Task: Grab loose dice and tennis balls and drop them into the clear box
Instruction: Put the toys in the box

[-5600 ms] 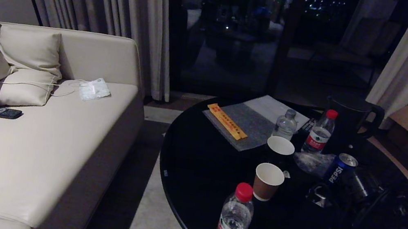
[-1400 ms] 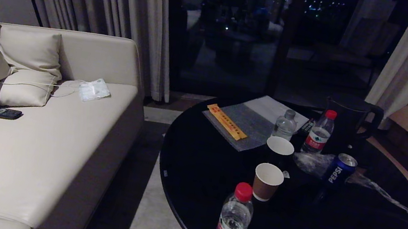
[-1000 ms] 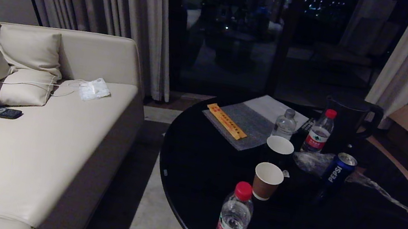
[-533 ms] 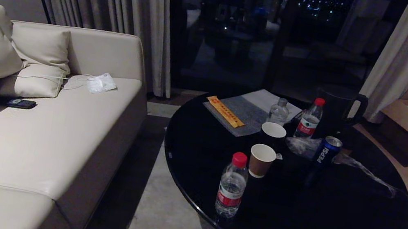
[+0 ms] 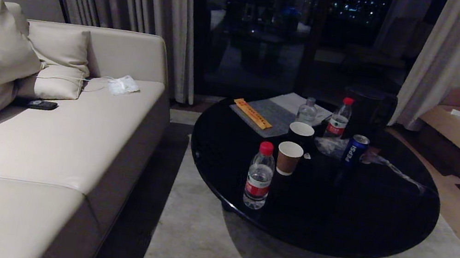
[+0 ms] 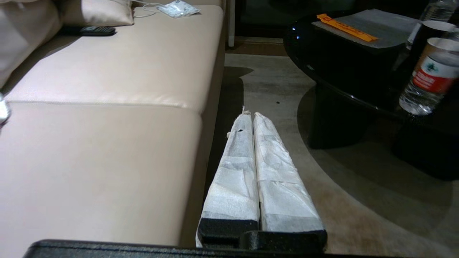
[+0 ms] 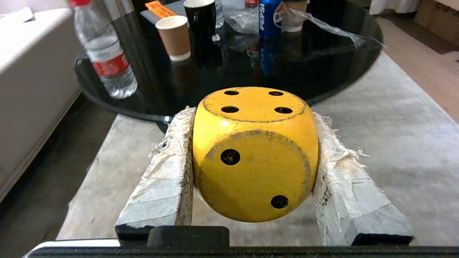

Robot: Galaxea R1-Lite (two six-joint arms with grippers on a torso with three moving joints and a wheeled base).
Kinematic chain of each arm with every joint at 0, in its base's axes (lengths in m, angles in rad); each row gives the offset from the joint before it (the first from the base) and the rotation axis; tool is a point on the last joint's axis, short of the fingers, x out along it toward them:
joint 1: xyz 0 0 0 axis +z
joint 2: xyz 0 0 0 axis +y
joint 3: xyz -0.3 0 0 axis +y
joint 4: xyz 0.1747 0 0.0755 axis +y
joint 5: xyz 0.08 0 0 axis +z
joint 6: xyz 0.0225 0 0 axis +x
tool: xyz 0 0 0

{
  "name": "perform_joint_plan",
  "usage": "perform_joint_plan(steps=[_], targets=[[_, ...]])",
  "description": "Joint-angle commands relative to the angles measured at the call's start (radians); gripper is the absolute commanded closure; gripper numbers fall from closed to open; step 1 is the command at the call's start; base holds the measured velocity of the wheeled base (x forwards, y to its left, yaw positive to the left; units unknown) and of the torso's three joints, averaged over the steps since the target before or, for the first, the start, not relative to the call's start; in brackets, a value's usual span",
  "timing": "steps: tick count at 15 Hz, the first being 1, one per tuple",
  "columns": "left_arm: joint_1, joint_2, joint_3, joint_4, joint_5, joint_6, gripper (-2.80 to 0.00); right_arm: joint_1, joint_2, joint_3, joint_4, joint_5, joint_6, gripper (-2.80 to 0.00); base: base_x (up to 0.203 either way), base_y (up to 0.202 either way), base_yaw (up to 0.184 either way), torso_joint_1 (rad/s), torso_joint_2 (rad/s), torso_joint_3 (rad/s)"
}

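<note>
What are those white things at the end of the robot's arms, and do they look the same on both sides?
Both look alike. The left gripper has two long tapering fingers wrapped in white, frayed tape over a black base. The right gripper has the same white wrapping, ragged at the edges, on black.

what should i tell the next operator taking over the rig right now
Right gripper: shut on the yellow die, held off the rug just short of the round black table.
Left gripper: shut, empty, low between the sofa and the table.
Done: one die picked up.
Left: the clear box is in no view, so find it and drop the die in; no other dice or tennis balls in sight.
</note>
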Motion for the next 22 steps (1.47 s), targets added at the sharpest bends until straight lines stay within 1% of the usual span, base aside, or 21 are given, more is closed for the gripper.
perform_joint_plan(steps=[1,19,22], targets=[[0.0,0.002,0.002,0.001,0.0,-0.002,0.0,0.0,0.001,0.0,0.0,-0.001,0.001,0.0,-0.18,0.0,0.001,0.002,0.0,0.002],[0.0,0.002,0.002,0.0,0.0,-0.002,0.0,0.0,0.001,0.0,0.0,0.001,0.002,0.0,-0.182,0.0,-0.001,0.002,0.0,0.003],[0.0,0.002,0.002,0.002,0.0,-0.002,0.0,0.0,0.001,0.0,0.001,0.001,0.002,0.0,-0.038,0.0,-0.002,0.001,0.0,0.001]])
